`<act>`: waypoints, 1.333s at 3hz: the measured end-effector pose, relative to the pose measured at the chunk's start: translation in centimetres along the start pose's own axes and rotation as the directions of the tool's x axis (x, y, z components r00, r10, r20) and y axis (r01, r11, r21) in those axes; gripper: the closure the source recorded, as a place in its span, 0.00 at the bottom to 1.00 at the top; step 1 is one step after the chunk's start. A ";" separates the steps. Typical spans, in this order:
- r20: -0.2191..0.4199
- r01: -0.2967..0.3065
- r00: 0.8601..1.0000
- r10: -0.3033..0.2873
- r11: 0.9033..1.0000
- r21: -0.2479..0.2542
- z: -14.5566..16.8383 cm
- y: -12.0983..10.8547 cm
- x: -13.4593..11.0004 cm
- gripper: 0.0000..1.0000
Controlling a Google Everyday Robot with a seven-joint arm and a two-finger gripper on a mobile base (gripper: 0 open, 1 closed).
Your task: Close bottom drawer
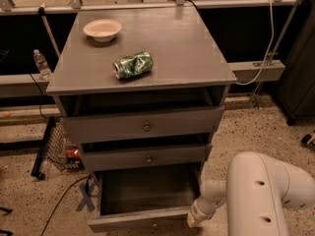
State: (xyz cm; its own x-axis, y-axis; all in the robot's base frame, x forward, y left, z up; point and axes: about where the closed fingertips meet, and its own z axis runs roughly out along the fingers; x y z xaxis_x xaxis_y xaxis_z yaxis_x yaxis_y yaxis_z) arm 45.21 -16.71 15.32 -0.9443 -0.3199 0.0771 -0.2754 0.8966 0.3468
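The grey wooden cabinet [142, 63] has three drawers. The bottom drawer [147, 219] stands pulled far out, its deep box empty inside; its front runs along the bottom edge of the view and its knob is visible. The middle drawer [147, 157] and top drawer [145, 124] stand slightly out. My white arm [256, 195] comes in from the lower right. My gripper [196, 218] sits at the right end of the bottom drawer's front, touching or nearly touching it.
A white bowl [102, 29] and a crushed green can [133, 64] lie on the cabinet top. A water bottle [41, 64] stands at the left. A wire basket [61, 149] and black cables [64, 200] lie on the floor to the left. A dark cabinet [300, 73] is on the right.
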 end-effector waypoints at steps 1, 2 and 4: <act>0.041 0.062 0.997 -0.062 0.998 0.009 -0.4 0.6 -2.0 1.00; 0.071 0.120 0.990 -0.121 0.993 0.010 -0.6 1.4 -4.4 1.00; 0.107 0.220 0.969 -0.223 0.975 0.037 -0.7 2.1 -10.3 1.00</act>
State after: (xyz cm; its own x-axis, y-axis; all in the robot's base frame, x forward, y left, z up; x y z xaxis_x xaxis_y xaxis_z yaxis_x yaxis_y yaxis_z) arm 54.49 -11.78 15.93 -0.8730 -0.4768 -0.1026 -0.4828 0.8151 0.3201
